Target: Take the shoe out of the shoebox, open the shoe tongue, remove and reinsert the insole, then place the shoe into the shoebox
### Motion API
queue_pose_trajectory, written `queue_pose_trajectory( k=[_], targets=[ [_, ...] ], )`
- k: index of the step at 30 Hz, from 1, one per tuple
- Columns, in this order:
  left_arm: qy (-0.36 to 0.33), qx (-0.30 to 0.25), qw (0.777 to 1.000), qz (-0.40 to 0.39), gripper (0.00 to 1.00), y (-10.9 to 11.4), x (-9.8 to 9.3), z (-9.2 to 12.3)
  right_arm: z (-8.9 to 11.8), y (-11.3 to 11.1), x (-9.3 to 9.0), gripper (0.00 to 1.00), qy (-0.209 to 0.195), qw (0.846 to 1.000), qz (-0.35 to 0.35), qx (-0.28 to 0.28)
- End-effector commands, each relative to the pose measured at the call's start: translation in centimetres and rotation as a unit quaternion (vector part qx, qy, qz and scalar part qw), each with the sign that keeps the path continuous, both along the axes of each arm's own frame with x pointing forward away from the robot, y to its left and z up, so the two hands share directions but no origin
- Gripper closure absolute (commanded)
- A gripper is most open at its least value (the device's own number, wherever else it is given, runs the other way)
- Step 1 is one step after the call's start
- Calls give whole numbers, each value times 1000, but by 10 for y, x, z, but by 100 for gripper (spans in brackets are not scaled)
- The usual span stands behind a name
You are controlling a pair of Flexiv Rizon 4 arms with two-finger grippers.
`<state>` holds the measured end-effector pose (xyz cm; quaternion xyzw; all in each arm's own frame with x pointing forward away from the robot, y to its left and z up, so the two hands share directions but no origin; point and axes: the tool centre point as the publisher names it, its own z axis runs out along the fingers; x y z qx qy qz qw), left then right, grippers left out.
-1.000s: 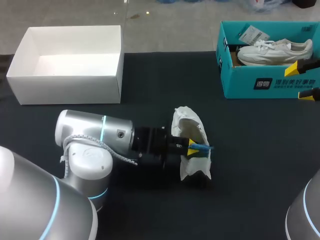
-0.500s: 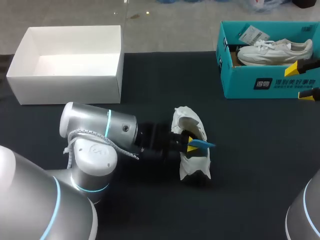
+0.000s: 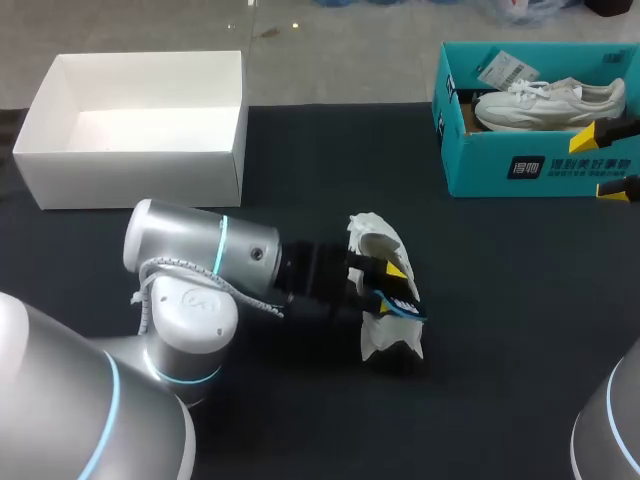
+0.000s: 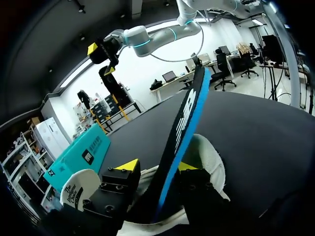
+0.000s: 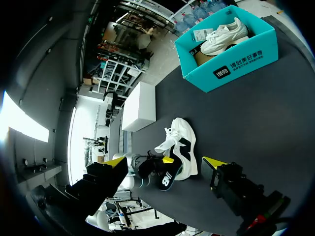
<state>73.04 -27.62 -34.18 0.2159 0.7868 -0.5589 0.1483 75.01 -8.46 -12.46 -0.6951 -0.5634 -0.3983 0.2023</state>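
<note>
Left pincer (image 4: 156, 166) clamps the insole (image 4: 189, 108), now tilted lower in the shoe (image 3: 385, 340).

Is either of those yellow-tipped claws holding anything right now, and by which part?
The left tool is shut on the blue-edged insole, pinching its lower end just above the opening of the white shoe. The right tool is open and holds nothing.

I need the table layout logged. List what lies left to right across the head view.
white box → shoe, with the left gripper shut on its insole → teal shoebox
</note>
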Motion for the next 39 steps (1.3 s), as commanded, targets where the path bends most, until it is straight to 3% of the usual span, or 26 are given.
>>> queue_pose_trajectory(
  k=[1,2,4,24,25,27,29,30,33,36,39],
  targets=[
    [-4,0,1000,4,67,8,-11,7,0,1,0,0,1,1000,-1,-1],
    [-5,0,1000,4,71,8,-12,7,0,1,0,0,1,1000,-1,-1],
    [-2,2,1000,3,100,8,-11,4,0,1,0,0,1,1000,-1,-1],
    [-43,57,996,60,100,7,16,-24,0,1,0,0,1,1000,-1,-1],
    [-42,50,996,60,98,7,14,-22,0,1,0,0,1,1000,-1,-1],
    [-39,41,997,58,33,8,9,-16,0,1,0,0,1,1000,-1,-1],
    [-43,28,997,55,11,9,3,-8,0,1,0,0,1,1000,-1,-1],
    [-44,24,997,53,10,9,0,-3,0,1,0,0,1,1000,-1,-1],
    [-53,20,997,50,19,11,-7,10,0,1,0,0,1,1000,-1,-1],
    [-56,19,997,45,46,10,-10,16,0,1,0,0,1,1000,-1,-1],
    [-51,23,998,41,57,9,-11,13,0,1,0,0,1,1000,-1,-1]
  ],
)
